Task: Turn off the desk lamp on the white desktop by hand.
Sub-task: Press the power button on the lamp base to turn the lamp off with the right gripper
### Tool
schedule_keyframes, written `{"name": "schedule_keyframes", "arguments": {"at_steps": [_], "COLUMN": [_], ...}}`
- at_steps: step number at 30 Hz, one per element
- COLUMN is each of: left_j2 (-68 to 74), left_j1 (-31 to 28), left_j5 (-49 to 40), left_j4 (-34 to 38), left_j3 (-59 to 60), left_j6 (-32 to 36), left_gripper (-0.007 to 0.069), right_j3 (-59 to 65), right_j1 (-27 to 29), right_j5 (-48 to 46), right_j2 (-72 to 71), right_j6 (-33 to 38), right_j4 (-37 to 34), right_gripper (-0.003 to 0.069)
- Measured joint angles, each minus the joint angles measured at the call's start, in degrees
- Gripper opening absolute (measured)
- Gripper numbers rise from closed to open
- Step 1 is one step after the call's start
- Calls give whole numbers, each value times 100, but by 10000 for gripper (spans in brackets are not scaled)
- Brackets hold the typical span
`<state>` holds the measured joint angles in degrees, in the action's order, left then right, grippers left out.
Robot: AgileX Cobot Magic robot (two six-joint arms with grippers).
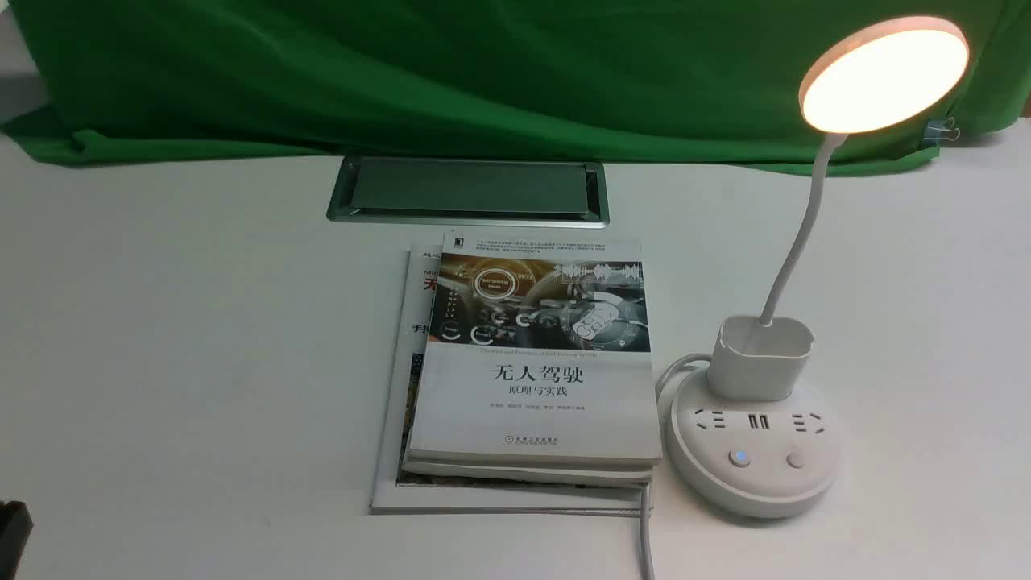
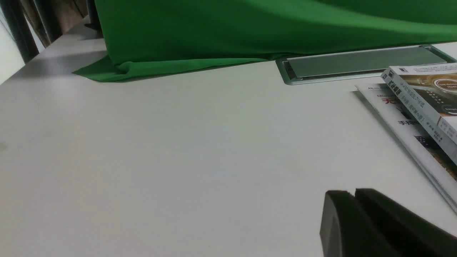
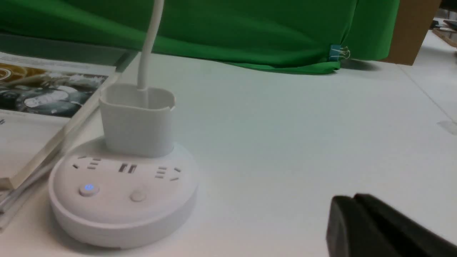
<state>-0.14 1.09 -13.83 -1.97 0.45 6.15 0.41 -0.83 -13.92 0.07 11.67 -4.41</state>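
The white desk lamp (image 1: 757, 419) stands on the white desktop (image 1: 177, 338) at the right, its disc head (image 1: 884, 74) glowing. Its round base carries a blue-lit button (image 1: 739, 457) and a plain button (image 1: 797, 460). In the right wrist view the lamp base (image 3: 123, 192) sits apart from my right gripper (image 3: 353, 198), which is shut and empty with bare desktop between them. My left gripper (image 2: 355, 192) is shut and empty over bare desktop, beside the books (image 2: 421, 107). In the front view only a black corner of the left arm (image 1: 12, 528) shows; the right arm is out of view there.
A stack of books (image 1: 532, 370) lies left of the lamp base, touching its cable (image 1: 644, 532). The silver-framed grey cable hatch (image 1: 467, 189) is behind the books. Green cloth (image 1: 483, 72) hangs along the back, with a binder clip (image 1: 941, 130) at its right.
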Motion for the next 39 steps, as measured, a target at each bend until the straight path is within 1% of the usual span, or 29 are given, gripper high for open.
{"name": "schedule_keyframes", "arguments": {"at_steps": [29, 32, 34, 35, 39], "left_j2": [0, 0, 0, 0, 0], "left_j1": [0, 0, 0, 0, 0], "left_j5": [0, 0, 0, 0, 0], "left_j4": [0, 0, 0, 0, 0], "left_j3": [0, 0, 0, 0, 0], "left_j6": [-2, -2, -2, -2, -2], "left_gripper": [20, 20, 20, 20, 20], "right_j3": [0, 0, 0, 0, 0], "right_j1": [0, 0, 0, 0, 0], "right_j5": [0, 134, 295, 591, 1275], "right_j2": [0, 0, 0, 0, 0], "right_j6": [0, -46, -324, -870, -2546], "right_j4": [0, -24, -115, -284, -442], "right_gripper": [56, 56, 56, 56, 56]}}
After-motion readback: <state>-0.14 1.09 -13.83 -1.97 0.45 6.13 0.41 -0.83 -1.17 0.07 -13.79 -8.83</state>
